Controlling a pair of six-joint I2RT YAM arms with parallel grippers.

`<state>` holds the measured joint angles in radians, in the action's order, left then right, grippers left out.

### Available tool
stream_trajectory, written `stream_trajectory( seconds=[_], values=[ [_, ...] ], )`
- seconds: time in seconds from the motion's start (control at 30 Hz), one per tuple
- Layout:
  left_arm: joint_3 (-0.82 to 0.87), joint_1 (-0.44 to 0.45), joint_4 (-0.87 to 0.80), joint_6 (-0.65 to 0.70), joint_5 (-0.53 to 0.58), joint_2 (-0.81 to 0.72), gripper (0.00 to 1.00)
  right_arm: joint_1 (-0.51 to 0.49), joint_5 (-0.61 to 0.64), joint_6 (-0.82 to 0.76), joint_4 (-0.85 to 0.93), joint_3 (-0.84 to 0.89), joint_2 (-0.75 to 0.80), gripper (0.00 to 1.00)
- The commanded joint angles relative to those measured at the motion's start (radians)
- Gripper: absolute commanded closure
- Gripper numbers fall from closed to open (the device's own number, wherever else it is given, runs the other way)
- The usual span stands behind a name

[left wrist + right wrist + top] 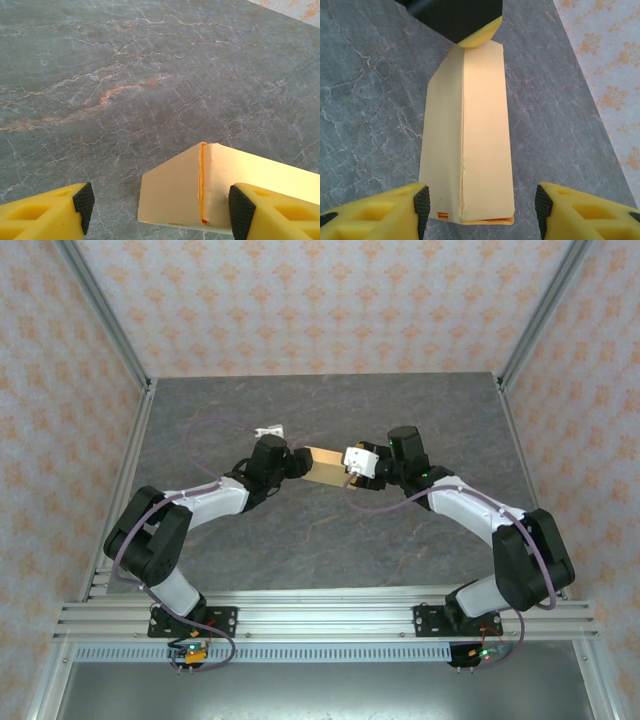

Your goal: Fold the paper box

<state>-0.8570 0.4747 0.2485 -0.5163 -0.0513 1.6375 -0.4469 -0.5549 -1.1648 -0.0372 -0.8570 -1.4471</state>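
The paper box (pixel 325 465) is a light tan, long folded cardboard shape lying on the grey marbled table between my two grippers. My left gripper (pixel 297 462) is at its left end. In the left wrist view the paper box (pixel 175 190) sits between the jaws of the left gripper (pixel 162 212). The right pad meets its side and the left pad stands clear of it. My right gripper (pixel 352 462) is at the other end. In the right wrist view the right gripper (pixel 482 210) straddles the paper box (pixel 480 135), left pad at its edge, right pad apart.
A small white camera is mounted on the left gripper. Metal frame posts and patterned walls enclose the table on three sides. The left gripper's yellow fingertip (pixel 475 37) touches the box's far end in the right wrist view.
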Motion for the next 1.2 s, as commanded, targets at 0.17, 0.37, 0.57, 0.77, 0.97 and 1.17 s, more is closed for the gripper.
stream_trajectory(
  seconds=[0.17,0.37,0.57,0.77,0.97,1.17],
  values=[
    [0.053,-0.015,-0.143,0.012,0.071,0.022,0.27,0.004,0.012,0.036,0.101,0.032,-0.081,0.37],
    [0.062,-0.016,-0.120,-0.001,0.058,0.021,0.27,0.013,-0.009,0.121,-0.059,0.090,0.017,0.34],
    [0.128,-0.009,-0.013,0.020,0.053,-0.019,0.25,0.019,-0.010,0.266,-0.350,0.152,0.128,0.27],
    [0.252,0.046,0.123,0.053,0.113,-0.074,0.23,0.018,0.204,0.442,-0.510,0.159,0.202,0.01],
    [0.285,0.112,0.069,0.062,0.194,-0.131,0.17,0.022,0.328,0.511,-0.293,0.053,0.258,0.01],
    [0.285,0.125,-0.050,0.041,0.349,-0.294,0.09,0.022,0.466,0.630,-0.313,0.079,0.346,0.01]
  ],
)
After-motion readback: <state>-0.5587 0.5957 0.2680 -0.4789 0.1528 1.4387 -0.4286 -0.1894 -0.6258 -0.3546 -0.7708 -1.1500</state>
